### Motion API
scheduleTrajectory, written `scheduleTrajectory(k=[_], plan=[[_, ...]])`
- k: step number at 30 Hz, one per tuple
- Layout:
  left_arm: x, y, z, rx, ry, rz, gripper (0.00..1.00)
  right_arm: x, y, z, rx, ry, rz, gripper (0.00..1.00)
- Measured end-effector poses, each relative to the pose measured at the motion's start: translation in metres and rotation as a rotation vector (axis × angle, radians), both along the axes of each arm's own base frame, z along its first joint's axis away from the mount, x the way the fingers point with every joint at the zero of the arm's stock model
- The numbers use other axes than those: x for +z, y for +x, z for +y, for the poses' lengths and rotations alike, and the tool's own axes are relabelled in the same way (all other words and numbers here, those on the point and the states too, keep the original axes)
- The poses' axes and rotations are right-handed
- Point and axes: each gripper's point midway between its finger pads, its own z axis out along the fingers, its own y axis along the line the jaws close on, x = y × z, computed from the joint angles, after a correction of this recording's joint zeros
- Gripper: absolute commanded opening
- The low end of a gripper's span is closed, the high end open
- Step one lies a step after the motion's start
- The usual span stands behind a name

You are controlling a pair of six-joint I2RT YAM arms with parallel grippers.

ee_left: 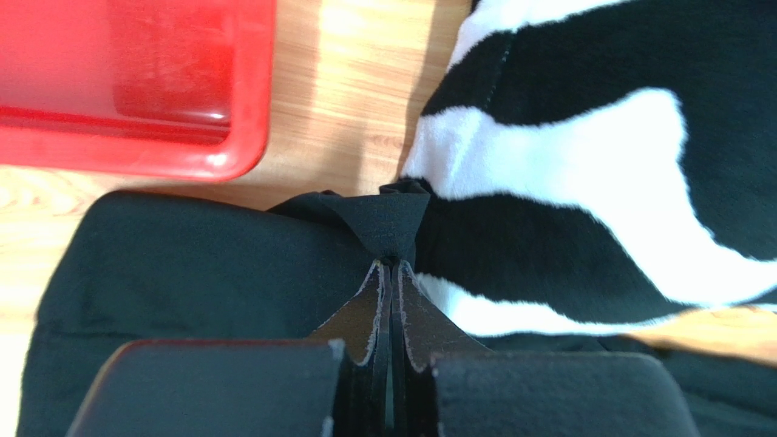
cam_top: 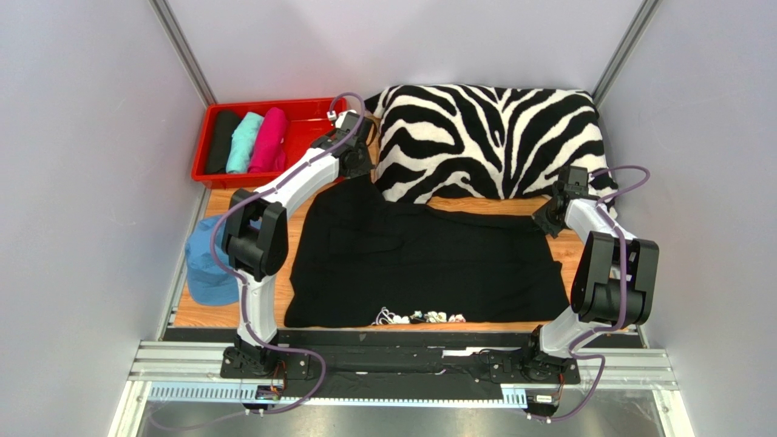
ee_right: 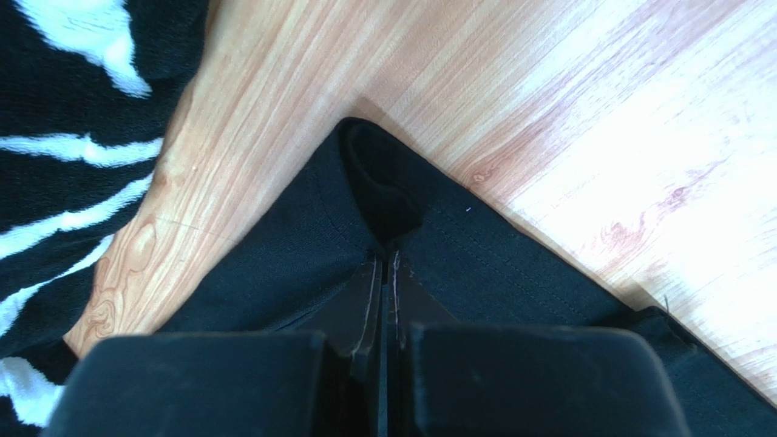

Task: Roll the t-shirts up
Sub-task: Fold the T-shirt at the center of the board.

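A large black t-shirt lies spread flat on the wooden table, with a small white print at its near edge. My left gripper is shut on a pinch of the shirt's far left corner, next to the pillow. At the far right corner, my right gripper is shut on the cloth too. Rolled black, teal and pink t-shirts lie side by side in the red bin.
A zebra-striped pillow lies along the back, touching the shirt's far edge. A blue cap sits at the table's left edge. Grey walls close in on both sides.
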Motion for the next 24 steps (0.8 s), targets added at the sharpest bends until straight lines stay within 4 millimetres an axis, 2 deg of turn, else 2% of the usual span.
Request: scheduleTrajectory(k=[7,11,16,24], plan=[[0.024,-0.020,0.009,0.005,-0.027,-0.037,0.00,0.007,-0.001,-0.009,-0.012,-0.003,0.011,0.00],[0.021,-0.041,0.015,0.027,-0.064,-0.015,0.00,0.012,-0.001,-0.015,-0.023,-0.006,0.014,0.00],[0.009,-0.080,0.027,0.070,-0.108,0.040,0.00,0.020,-0.007,-0.021,-0.037,-0.007,0.020,0.00],[0.029,-0.114,0.037,0.090,-0.189,0.020,0.00,0.046,-0.019,-0.020,-0.026,-0.025,-0.010,0.00]])
